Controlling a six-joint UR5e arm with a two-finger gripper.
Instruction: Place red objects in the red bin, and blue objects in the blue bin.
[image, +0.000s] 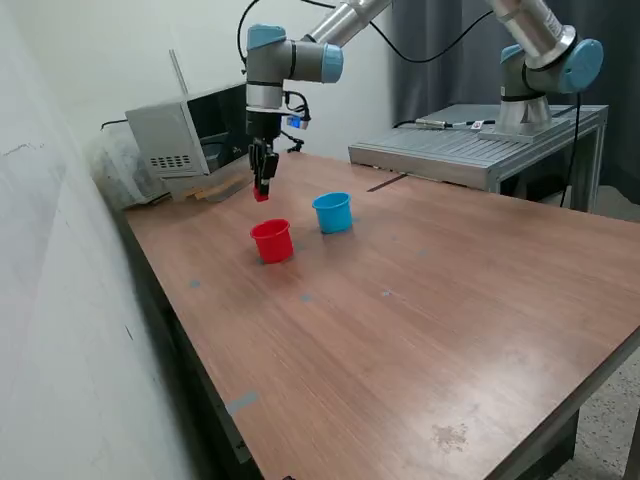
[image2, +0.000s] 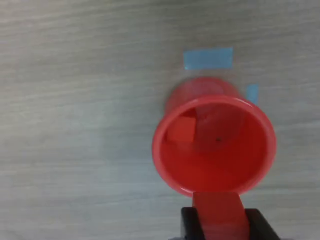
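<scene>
My gripper (image: 261, 190) hangs above the wooden table, shut on a small red cube (image: 261, 195), just behind the red bin (image: 272, 241) and higher than its rim. The wrist view shows the held red cube (image2: 218, 212) between the dark fingers (image2: 189, 225), right at the rim of the red bin (image2: 162, 150). A second red cube (image2: 181, 131) lies inside that cup. The light blue bin (image: 332, 212) stands upright beside the red one, toward the exterior view's right. No blue cube is in view.
A grey boxy appliance (image: 185, 135) sits at the table's back corner on the exterior view's left. A grey metal platform (image: 470, 150) with a second arm's base (image: 545, 70) stands behind the table. Blue tape patches (image2: 207, 59) mark the tabletop near the red bin.
</scene>
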